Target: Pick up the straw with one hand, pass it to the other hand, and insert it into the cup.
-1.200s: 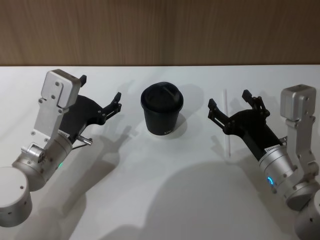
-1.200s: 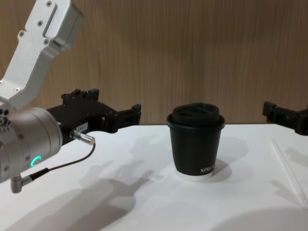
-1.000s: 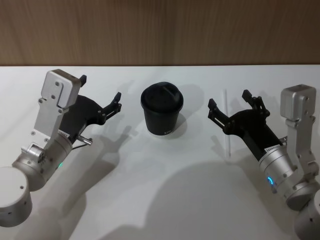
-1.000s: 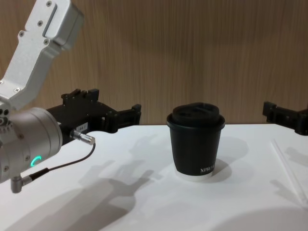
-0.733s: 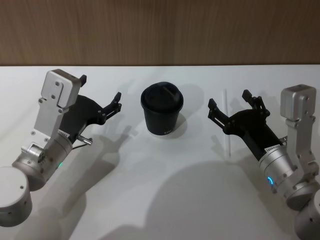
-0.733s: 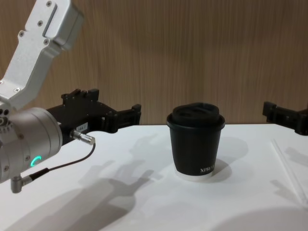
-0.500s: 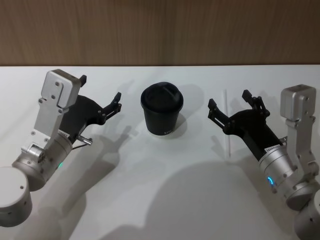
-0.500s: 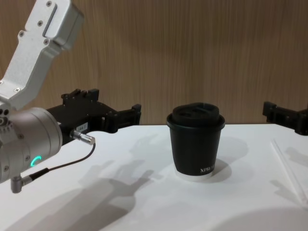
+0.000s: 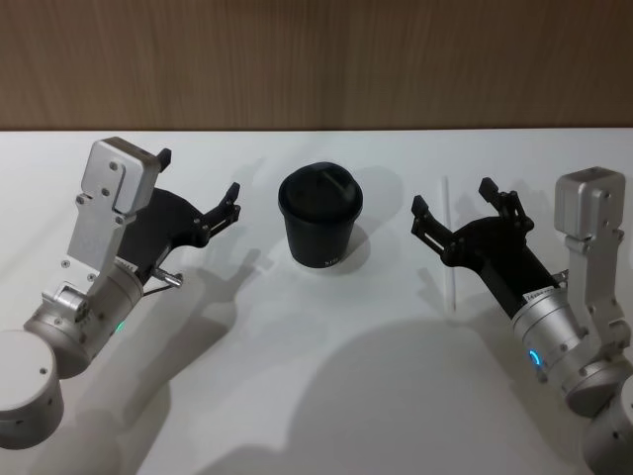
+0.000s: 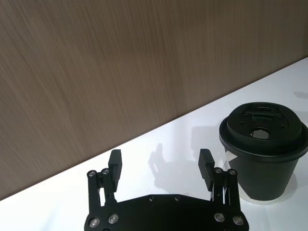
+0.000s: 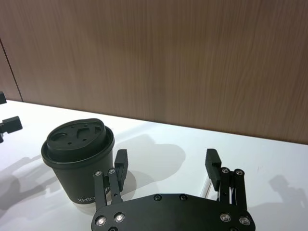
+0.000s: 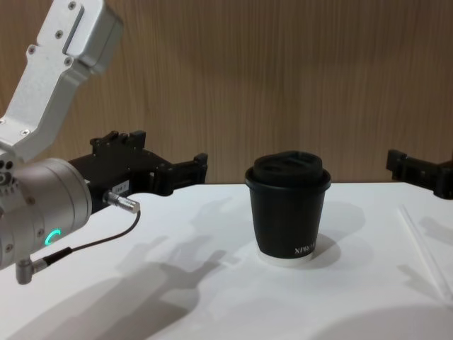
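**Fig.: nothing gripped**

I see the straw lying flat on the table, right of the cup. The right gripper hangs over it, fingers spread wide & empty. Left gripper sits on the cup's other side, likewise wide open, nothing held. Cup upright w/ lid on, btwn the two.

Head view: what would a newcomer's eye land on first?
The black lidded cup stands mid-table, stark against the white table. The left gripper and right gripper flank it, both open and hovering above the surface. The thin white straw lies flat under the right gripper, easy to miss.
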